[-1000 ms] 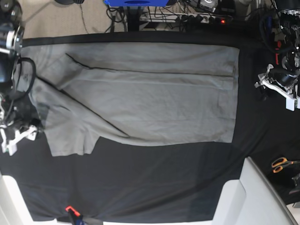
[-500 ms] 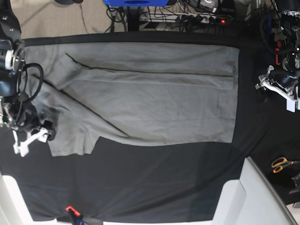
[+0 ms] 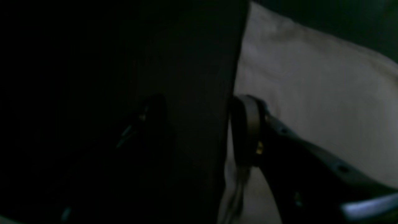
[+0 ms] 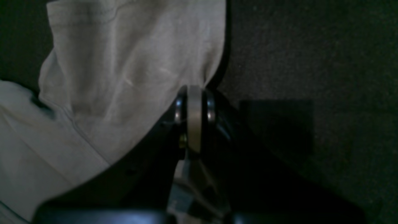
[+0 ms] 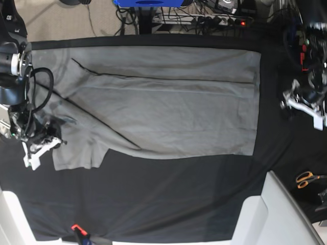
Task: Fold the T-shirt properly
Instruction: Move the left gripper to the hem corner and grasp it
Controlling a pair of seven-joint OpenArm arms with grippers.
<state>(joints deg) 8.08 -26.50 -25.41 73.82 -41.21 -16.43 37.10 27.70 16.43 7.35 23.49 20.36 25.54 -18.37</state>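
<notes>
- Nearest in the base view, two white panels run along the bottom edge, and a small orange-and-black tool lies on the black cloth covering the table.
- A pair of orange-handled scissors sits beyond the right-hand panel, well apart from the shirt.
- The right gripper is low at the shirt's edge on the view's left. In its wrist view the fingers sit pressed together at the sleeve's edge, but whether cloth is pinched between them cannot be told.
- The T-shirt lies flat across the middle of the table, mid-grey, with a sleeve reaching toward the near left and dark fold lines running across its body. Its straight hem faces the view's right.
- The left gripper hangs over bare black cloth just beside the hem, apart from it. Its wrist view is very dark: one finger shows against the pale T-shirt, the other is lost in shadow, so how wide the claw stands cannot be told.
- Farthest back, a blue stand and tangled cables sit behind the table.
</notes>
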